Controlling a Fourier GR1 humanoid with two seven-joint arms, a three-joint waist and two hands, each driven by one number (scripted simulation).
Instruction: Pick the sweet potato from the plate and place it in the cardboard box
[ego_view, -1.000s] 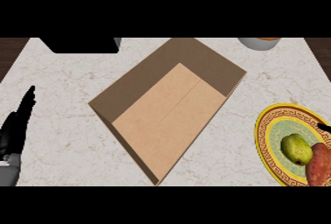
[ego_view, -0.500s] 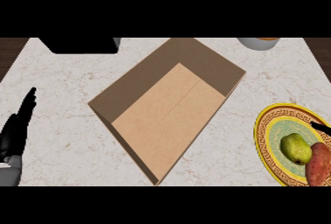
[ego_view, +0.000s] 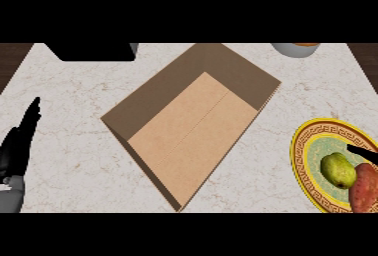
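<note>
You have nearly the whole task left. The sweet potato (ego_view: 365, 189) lies on the yellow-rimmed plate (ego_view: 304, 150) at the counter's right edge, beside a green fruit (ego_view: 338, 170). Only dark fingertips of your right hand (ego_view: 363, 153) show above it; I cannot tell their spread. The cardboard box (ego_view: 193, 120) holds nothing. Your left hand (ego_view: 18, 147) rests with fingers straight at the left edge.

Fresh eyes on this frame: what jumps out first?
The open cardboard box lying at an angle mid-counter dominates the view. Next, at the right edge, the yellow-rimmed plate holds a green fruit beside the sweet potato, with the right hand's fingertips just above them. The left hand rests open at the left edge.
</note>
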